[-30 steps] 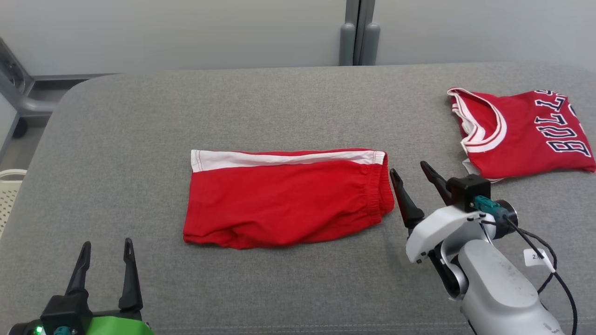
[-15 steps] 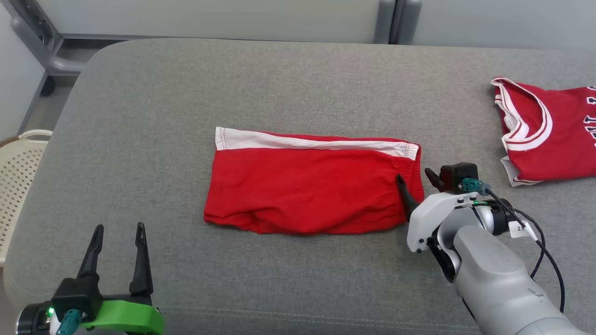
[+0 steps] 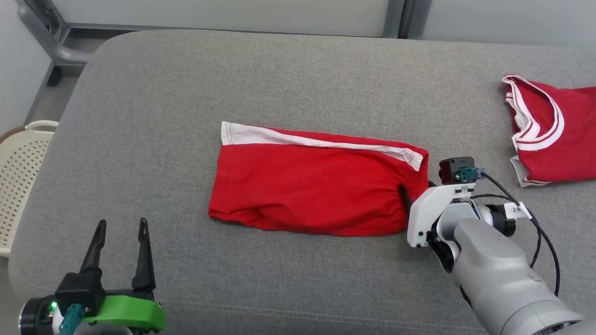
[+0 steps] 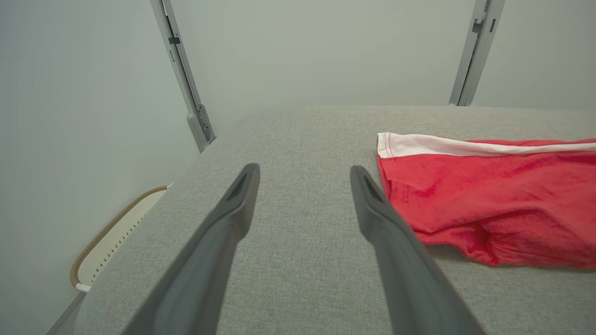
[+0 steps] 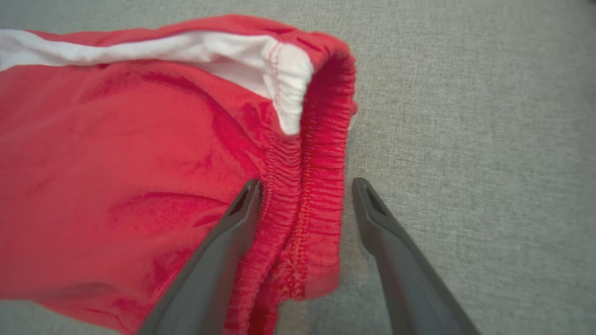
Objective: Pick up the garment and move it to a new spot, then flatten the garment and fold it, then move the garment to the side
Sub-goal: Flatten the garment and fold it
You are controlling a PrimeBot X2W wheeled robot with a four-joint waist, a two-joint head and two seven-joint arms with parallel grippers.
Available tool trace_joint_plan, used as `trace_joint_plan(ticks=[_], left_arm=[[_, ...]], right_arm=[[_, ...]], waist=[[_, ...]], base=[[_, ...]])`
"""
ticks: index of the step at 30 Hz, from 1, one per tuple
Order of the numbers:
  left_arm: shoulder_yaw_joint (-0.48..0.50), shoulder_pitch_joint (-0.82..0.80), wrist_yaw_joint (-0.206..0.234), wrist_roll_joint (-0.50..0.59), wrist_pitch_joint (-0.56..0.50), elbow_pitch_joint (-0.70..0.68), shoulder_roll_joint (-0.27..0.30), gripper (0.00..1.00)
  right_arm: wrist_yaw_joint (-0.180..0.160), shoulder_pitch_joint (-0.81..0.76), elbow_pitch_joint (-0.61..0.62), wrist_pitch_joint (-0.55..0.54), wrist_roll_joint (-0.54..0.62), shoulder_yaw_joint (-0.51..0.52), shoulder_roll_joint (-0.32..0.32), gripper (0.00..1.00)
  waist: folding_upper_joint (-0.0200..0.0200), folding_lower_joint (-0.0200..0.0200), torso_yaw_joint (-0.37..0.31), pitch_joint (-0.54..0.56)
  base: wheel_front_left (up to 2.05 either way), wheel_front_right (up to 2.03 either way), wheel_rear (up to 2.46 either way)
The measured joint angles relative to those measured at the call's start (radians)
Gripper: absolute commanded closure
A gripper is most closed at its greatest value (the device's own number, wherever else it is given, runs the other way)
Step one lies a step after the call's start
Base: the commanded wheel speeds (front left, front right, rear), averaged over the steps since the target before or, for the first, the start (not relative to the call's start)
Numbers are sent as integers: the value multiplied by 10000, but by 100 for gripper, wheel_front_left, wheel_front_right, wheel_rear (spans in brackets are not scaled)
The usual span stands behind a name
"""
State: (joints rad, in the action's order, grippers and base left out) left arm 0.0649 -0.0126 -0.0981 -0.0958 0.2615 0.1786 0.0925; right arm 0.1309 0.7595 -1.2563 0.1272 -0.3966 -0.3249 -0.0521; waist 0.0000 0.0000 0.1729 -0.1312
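Note:
The garment, red shorts (image 3: 312,186) with a white side stripe, lies folded flat in the middle of the grey cushioned surface (image 3: 298,83). My right gripper (image 3: 416,188) is open at the shorts' right end. In the right wrist view the right gripper (image 5: 307,184) straddles the gathered elastic waistband (image 5: 321,153), one finger over the red cloth and the other over bare grey fabric. My left gripper (image 3: 122,223) stands open at the lower left, apart from the shorts. Between the left gripper's (image 4: 303,170) fingers only grey surface shows, with the shorts (image 4: 489,195) off to the right.
A red jersey (image 3: 549,135) with white trim lies at the right edge of the surface. A cream perforated basket (image 3: 18,177) sits on the floor beyond the left edge, basket (image 4: 111,242). Grey metal posts and a pale wall stand behind.
The head camera has turned and dipped, shifting the whole picture. My right gripper has come down at the shorts' right end to straddle the waistband. The left gripper holds its place.

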Motion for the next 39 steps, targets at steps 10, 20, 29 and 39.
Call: trace_joint_plan(ticks=[10,20,29,39], left_arm=[[-115,-87,-86,75,8,180,-13,0],[-123,-83,-134,100,8,345,-13,0],[-63,65,-151,102,8,376,-13,0],[-128,210,-150,100,8,336,-100,0]], right_arm=[[0,292,153,-1668,-1471,-430,10,0],[-2,449,44,-2259,-2121,-811,-8,100],[6,234,663,-2784,-2844,-1383,-1129,100],[6,-92,2771,-4195,-4383,-2667,-2732,100]], waist=[[0,0,209,31],[0,0,309,164],[0,0,89,451],[0,0,-375,537]], base=[[0,0,0],[0,0,0],[0,0,0],[0,0,0]])
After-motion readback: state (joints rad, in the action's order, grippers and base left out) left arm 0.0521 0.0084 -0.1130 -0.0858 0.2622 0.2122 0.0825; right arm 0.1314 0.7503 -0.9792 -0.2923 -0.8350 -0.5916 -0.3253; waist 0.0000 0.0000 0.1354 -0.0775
